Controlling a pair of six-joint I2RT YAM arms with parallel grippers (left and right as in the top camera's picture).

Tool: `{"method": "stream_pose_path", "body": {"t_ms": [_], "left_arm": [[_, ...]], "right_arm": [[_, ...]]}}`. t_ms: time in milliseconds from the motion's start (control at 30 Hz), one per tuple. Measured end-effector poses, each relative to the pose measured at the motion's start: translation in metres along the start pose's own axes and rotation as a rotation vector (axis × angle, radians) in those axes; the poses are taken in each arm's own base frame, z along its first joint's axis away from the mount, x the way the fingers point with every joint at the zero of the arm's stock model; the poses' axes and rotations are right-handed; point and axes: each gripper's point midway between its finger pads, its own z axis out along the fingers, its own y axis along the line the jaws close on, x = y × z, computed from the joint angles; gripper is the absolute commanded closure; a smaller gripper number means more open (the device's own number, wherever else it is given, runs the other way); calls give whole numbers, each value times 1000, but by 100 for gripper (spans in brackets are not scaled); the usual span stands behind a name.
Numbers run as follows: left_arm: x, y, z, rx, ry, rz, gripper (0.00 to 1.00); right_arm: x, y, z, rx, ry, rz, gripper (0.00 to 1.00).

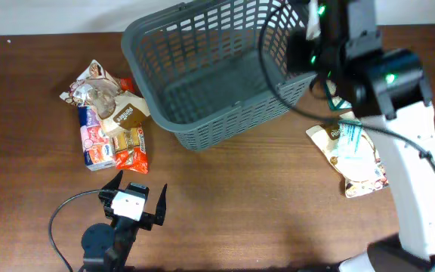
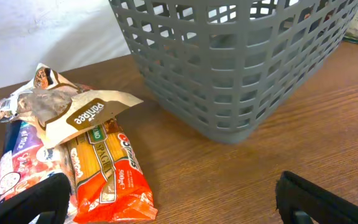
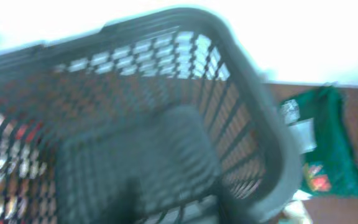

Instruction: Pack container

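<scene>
1. Looking down from overhead, I am seeing the container (image 1: 202, 68) sitting at the far middle of the table (image 1: 263, 211), turned at an angle to the table's edges.
2. I am reading the left gripper (image 1: 142, 183) as parked low near the front-left of the table, well apart from the container, with its fingers (image 2: 36, 202) spread wide and nothing between them.
3. I am noting a heap of snack packets (image 1: 104, 121) lying just beside the container's left wall, with an orange spaghetti packet (image 2: 104, 168) at the heap's near end.
4. I am seeing the right arm (image 1: 414, 151) reaching over the container's right rim. The right gripper (image 1: 312, 34) is dark overhead and its wrist view is blurred, so I cannot tell how its fingers are standing.
5. I am seeing a pale packet (image 1: 350, 151) lying on the table right of the container, partly under the right arm.
</scene>
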Motion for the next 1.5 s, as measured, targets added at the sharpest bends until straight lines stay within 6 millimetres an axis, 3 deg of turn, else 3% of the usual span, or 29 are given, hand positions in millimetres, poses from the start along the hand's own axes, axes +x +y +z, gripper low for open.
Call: {"method": "stream_pose_path", "body": {"t_ms": [133,300,400,1133,1500], "left_arm": [[0,0,0,0,0,0,1],[0,0,0,0,0,0,1],[0,0,0,0,0,0,1],[0,0,0,0,0,0,1],[0,0,0,0,0,0,1]], "right_arm": [[2,-27,35,51,42,22,96],[37,-47,89,85,192,29,96],[57,-53,104,97,272,23,96],[120,-54,77,105,554,-23,96],[141,-17,63,73,637,-68,96]]}}
